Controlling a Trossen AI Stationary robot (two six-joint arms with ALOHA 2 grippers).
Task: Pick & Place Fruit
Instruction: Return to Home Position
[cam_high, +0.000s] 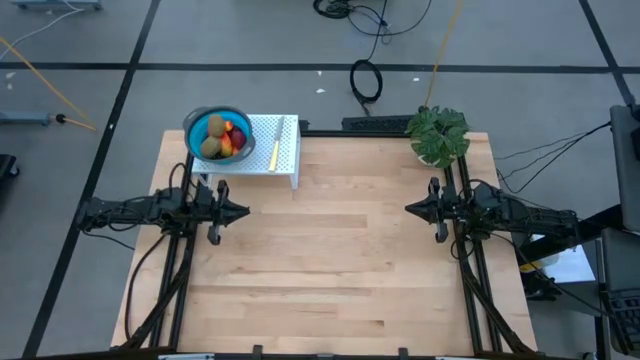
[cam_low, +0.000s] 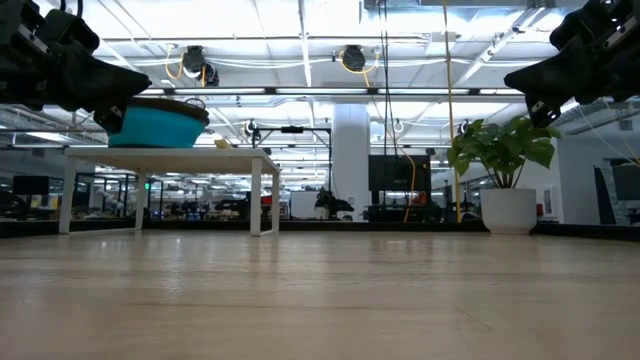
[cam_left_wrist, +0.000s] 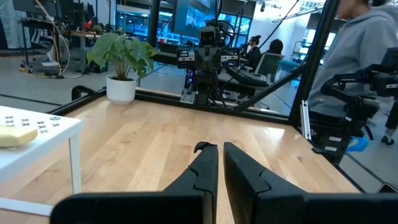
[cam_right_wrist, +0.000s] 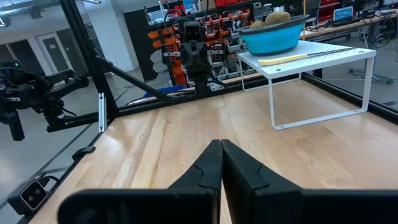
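Note:
The fruit (cam_high: 224, 139) lies heaped in a blue bowl (cam_high: 200, 125) that stands on a small white rack (cam_high: 283, 148) at the table's far left; kiwis and red-orange pieces show on top. In the right wrist view the bowl (cam_right_wrist: 273, 36) stands on the rack's top. My left gripper (cam_high: 243, 211) hovers at the table's left side, near the rack, shut and holding nothing. My right gripper (cam_high: 410, 208) hovers at the right side, shut and holding nothing. Both point level toward the table's middle.
A pale yellow utensil (cam_high: 277, 141) lies on the rack beside the bowl. A potted green plant (cam_high: 438, 134) stands at the far right corner. Bare wood (cam_high: 330, 260) spreads between the arms. A person in a grey hoodie (cam_left_wrist: 364, 43) stands beyond the table's right side.

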